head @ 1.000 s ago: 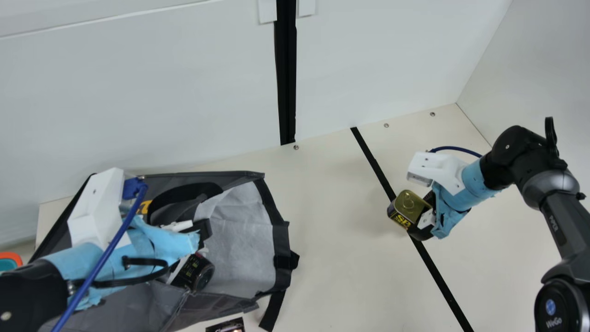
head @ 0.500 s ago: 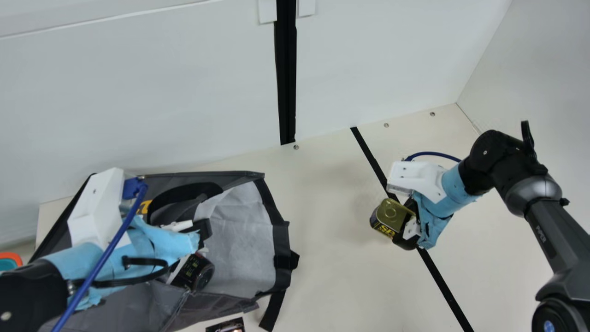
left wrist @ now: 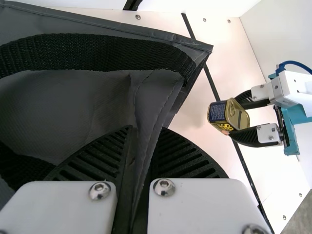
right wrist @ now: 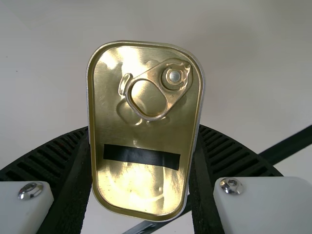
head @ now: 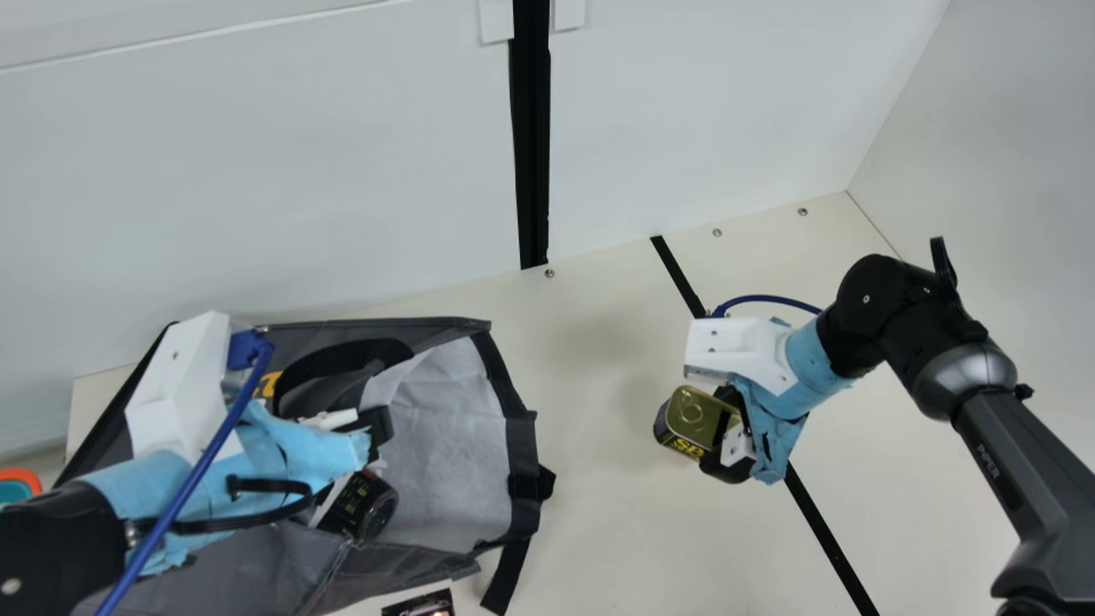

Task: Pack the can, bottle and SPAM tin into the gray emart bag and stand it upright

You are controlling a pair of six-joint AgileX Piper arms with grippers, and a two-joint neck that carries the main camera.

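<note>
So the right gripper [right wrist: 145, 130] just swung closer to the bag [head: 453, 445] with the SPAM tin [head: 695, 414] clamped between its fingers, and with the left gripper [left wrist: 146, 130] still pinching the bag's fabric, packing that tin looks next imo.

Black stripe [head: 830, 539] across the cream table [head: 616, 513] — orange-rimmed teal thing [head: 13, 490] at main view's left edge
</note>
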